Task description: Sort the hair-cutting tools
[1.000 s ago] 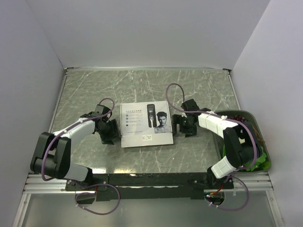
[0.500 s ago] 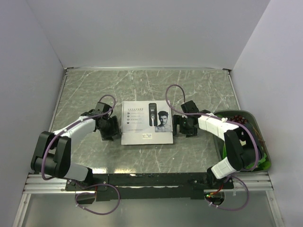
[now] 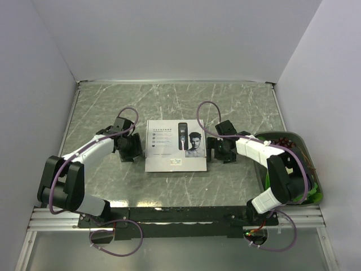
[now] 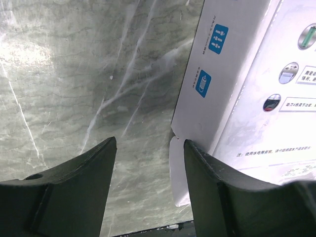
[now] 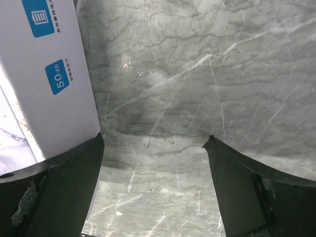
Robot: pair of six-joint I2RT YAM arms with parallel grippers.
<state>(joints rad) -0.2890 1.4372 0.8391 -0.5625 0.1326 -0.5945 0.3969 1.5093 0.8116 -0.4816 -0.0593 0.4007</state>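
Sliding along the left side of the white box [image 3: 175, 148], the left claw [image 3: 128, 148], fingers apart, has nudged it straighter on the bench [image 3: 169, 101]. The right claw [image 3: 217, 149] waits wide apart opposite. The hair-cutting tools are hidden, probably inside, unsorted.

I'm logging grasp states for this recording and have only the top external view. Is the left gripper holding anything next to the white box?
Observer: No. The left wrist view shows the left gripper open, with mostly bare table in the gap.
Operator: Does it touch anything?
Observer: A small flap at the corner of the white box lies right by the box-side finger. I cannot tell whether they touch.
Operator: And the other arm?
Observer: In the right wrist view the right gripper is open wide and empty over bare table.
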